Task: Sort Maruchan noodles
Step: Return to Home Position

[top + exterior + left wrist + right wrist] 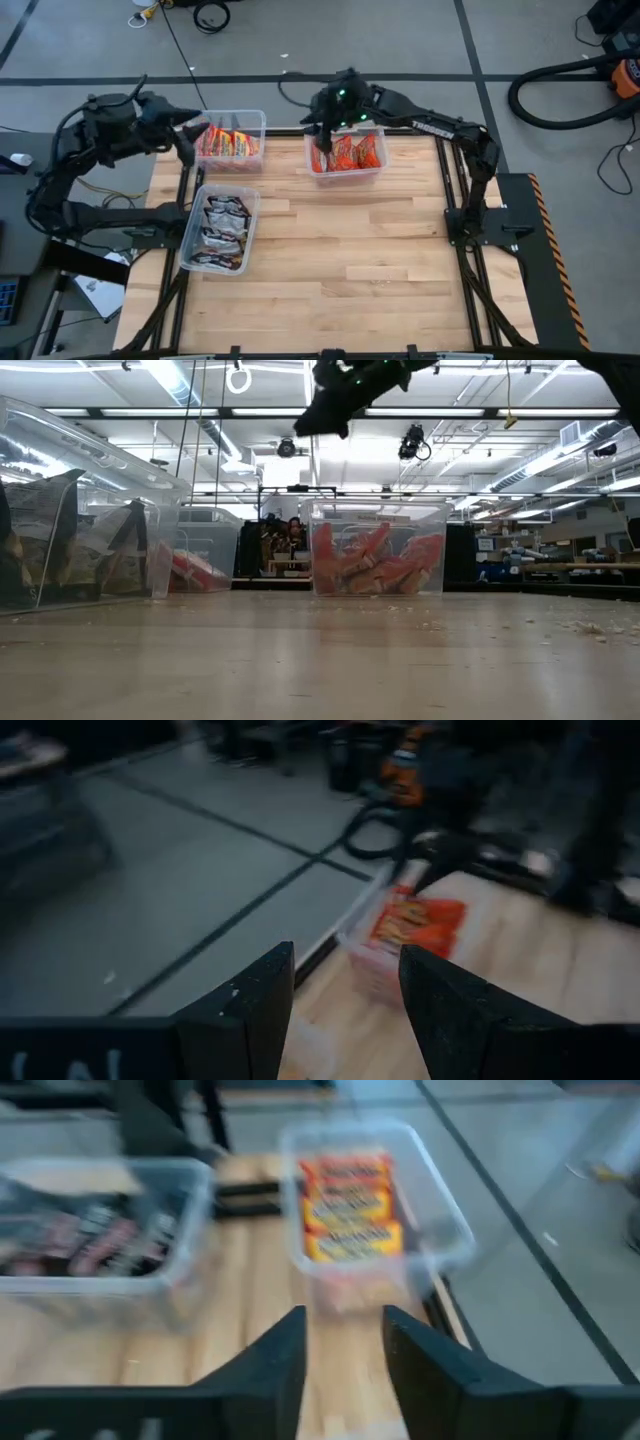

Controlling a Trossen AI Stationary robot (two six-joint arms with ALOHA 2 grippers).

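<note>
**A:** Start on your left. What have you got?

**B:** My left fingers (250, 1010) are partly open with nothing between them, raised off the counter (350, 260). Just past their tips sits the first bin (262, 120), with the yellow-and-red packets (228, 144) lying inside. Nearer my left arm's base is the second bin (250, 190), holding the silver-black packets (222, 228).

**A:** And further right?

**B:** The third bin (345, 179) is right beneath my right fingers (270, 1360), and the orange packets (360, 152) are piled in it. Those fingers hang above the bin, parted with a moderate gap and carrying nothing. I see no packet loose on the counter between my two sets of fingers.

**A:** So which step is this?

**B:** I'd say the sorting itself looks finished, since each colour sits in its own bin. What's in hand is a reach into the third bin with my right hand.

**A:** What does that call for?

**B:** My right fingers should probably go lower. They need to clear the third bin's wall on the way in, or they could tip it. My left fingers should keep clear of the first bin's rim the same way.
</note>
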